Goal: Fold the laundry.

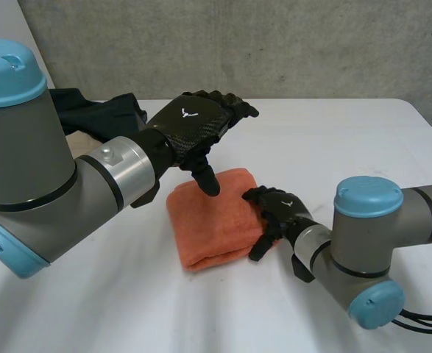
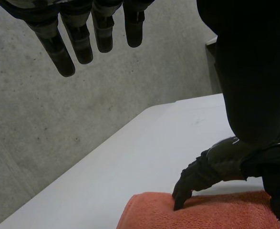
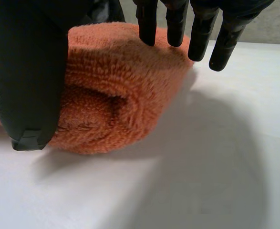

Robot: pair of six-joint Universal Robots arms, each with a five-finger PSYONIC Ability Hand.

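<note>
Folded orange towel (image 1: 214, 220) on table (image 1: 341, 140) under both hands. L hand (image 1: 193, 121) fingers straight, apart, thumb tip well above towel. R hand (image 1: 278, 209) fingers straight on towel's edge, thumb beside it, unclamped.

Orange towel (image 1: 212, 220), folded into a thick pad, lies mid-desk (image 1: 333, 140). L hand (image 1: 190, 121) hangs over its far-left corner w/ thumb pointing down, tip well above the towel; its fingers (image 1: 234, 103) reach out fairly straight, off the cloth. R hand (image 1: 278, 209) sits at the towel's right edge, fingers (image 1: 256, 195) lying on top, thumb down by the near side. Dark clothes (image 1: 90, 110) are heaped at the desk's far-left corner, behind L arm.
</note>
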